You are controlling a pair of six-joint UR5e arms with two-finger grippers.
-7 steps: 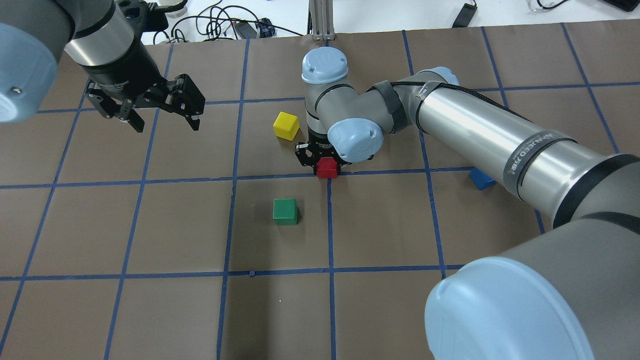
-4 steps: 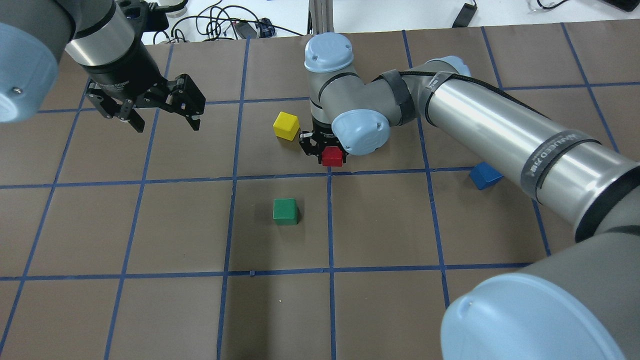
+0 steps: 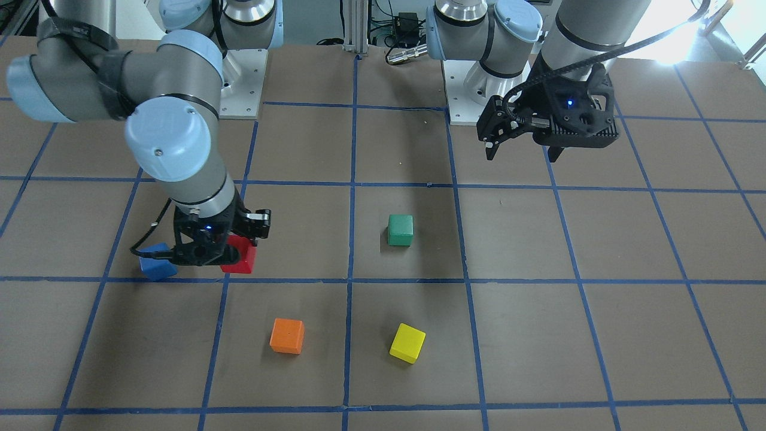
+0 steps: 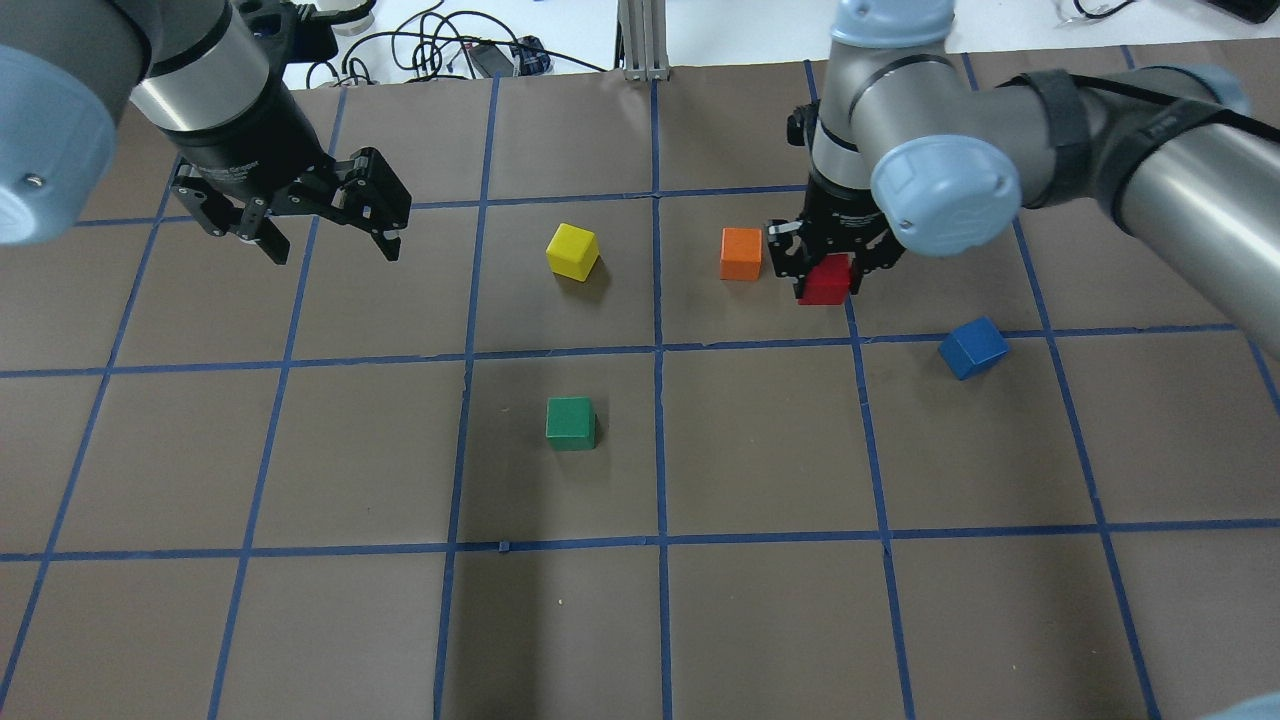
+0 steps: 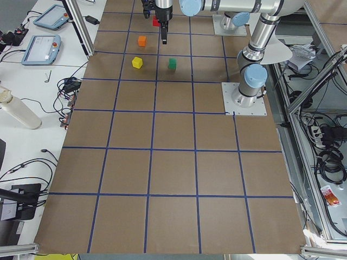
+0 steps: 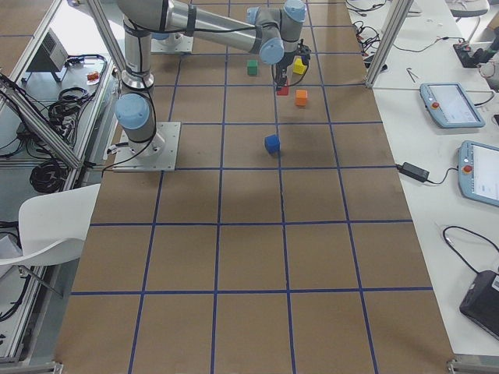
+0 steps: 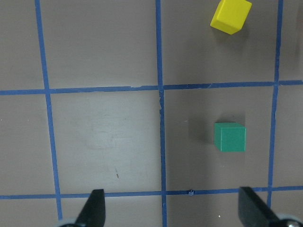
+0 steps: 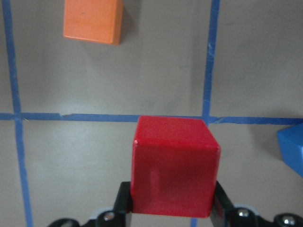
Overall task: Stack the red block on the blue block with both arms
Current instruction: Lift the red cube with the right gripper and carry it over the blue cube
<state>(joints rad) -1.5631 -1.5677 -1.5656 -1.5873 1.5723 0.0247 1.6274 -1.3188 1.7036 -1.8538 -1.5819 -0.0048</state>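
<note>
My right gripper (image 4: 826, 272) is shut on the red block (image 4: 826, 281) and holds it above the table. In the front view the gripper (image 3: 210, 254) holds the red block (image 3: 241, 258) just beside the blue block (image 3: 157, 267). The blue block (image 4: 972, 347) lies on the table, slightly turned, to the right of and nearer than the red block. In the right wrist view the red block (image 8: 173, 165) sits between the fingers, with the blue block (image 8: 292, 152) at the right edge. My left gripper (image 4: 332, 250) is open and empty, high over the far left.
An orange cube (image 4: 741, 253) lies just left of the right gripper. A yellow cube (image 4: 572, 250) and a green cube (image 4: 570, 422) lie near the middle. The left wrist view shows the green cube (image 7: 230, 136) and the yellow cube (image 7: 230, 15) below the open fingers.
My right arm has carried the red block to the right, from the table's middle toward the blue block, and the orange cube has come into view. The left arm has not moved.
</note>
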